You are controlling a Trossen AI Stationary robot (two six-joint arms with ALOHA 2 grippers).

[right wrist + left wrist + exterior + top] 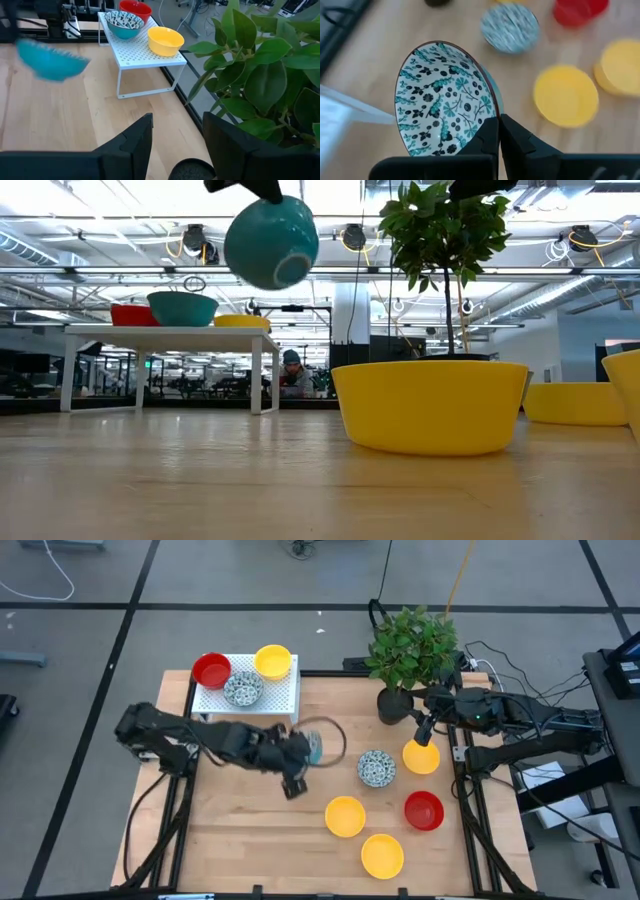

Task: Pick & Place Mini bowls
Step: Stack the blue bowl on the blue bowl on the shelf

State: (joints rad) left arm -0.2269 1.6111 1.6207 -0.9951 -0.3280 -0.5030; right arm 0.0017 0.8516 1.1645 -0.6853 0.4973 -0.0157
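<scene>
- While the left arm reaches across mid-table, the left gripper (498,131) is clamped on the rim of a speckled teal bowl (445,97), tilted and held above the wood near the white rack (285,700).
- Right gripper (177,131): fingers apart, beside the potted plant (412,645).
- Rack: one red, one yellow, one speckled bowl.
- Table (240,830): three yellow, one red, one speckled.

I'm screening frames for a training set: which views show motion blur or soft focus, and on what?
Right wrist view: the held patterned bowl is smeared by motion, while the white rack is sharp. Left wrist view: that bowl, pinched at its rim by the left gripper, is crisp, but the table bowls behind it are soft. High view: blur around the left gripper. Low view: the near yellow bowl is sharp.
</scene>
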